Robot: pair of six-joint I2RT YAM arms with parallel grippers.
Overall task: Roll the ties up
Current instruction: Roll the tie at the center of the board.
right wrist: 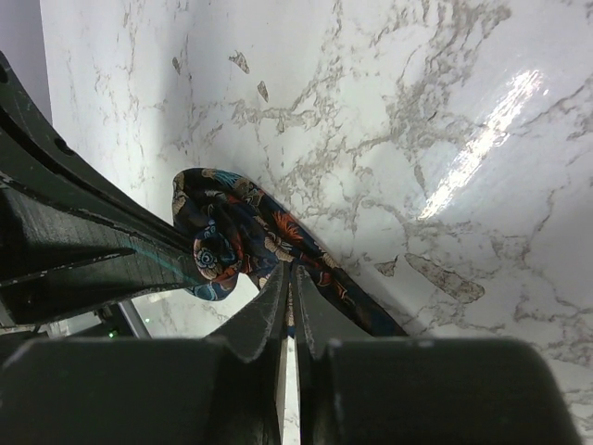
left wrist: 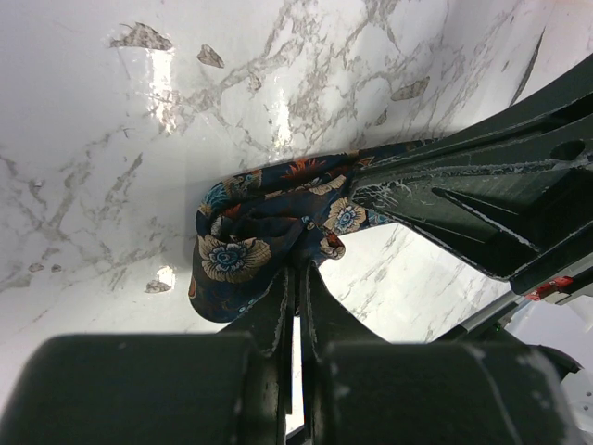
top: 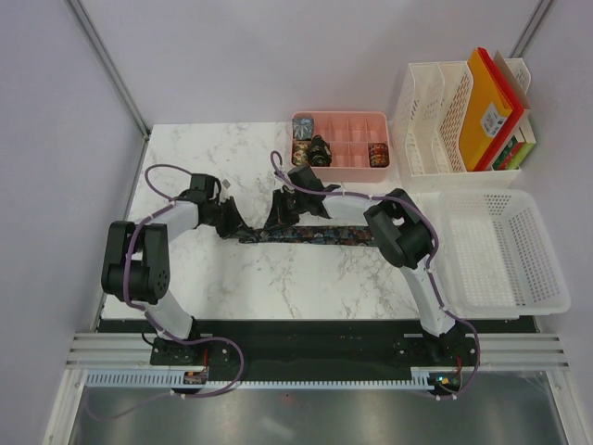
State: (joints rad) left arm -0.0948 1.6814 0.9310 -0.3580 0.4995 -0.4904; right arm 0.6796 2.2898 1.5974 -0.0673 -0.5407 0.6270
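The left gripper (left wrist: 296,271) has its two black fingers pressed together on the folded, bunched end of a narrow floral necktie (left wrist: 250,232) of dark blue fabric with cream and orange blooms. Just to its right, the right gripper (right wrist: 289,271) has its fingers pinched almost together on the same strip, a little way along from that bunched end. The two sets of fingertips sit close together, and each gripper shows in the other's wrist view.

From the grippers the floral necktie runs flat to the right across the middle of the white, grey-veined marble tabletop (top: 278,287), along the near side of the right forearm.

At the far edge of the table a rectangular pink plastic compartment tray (top: 352,139) holds four coiled ties. A grey-blue coil (top: 303,128) is in its far-left corner, two dark coils are just beside that, and a red-orange patterned coil (top: 378,154) is at the right end.

Right of the tray stands a white slotted plastic rack (top: 435,120) with orange folders (top: 486,111) upright in it. Nearer, on the right, lies a white perforated plastic basket (top: 500,250).
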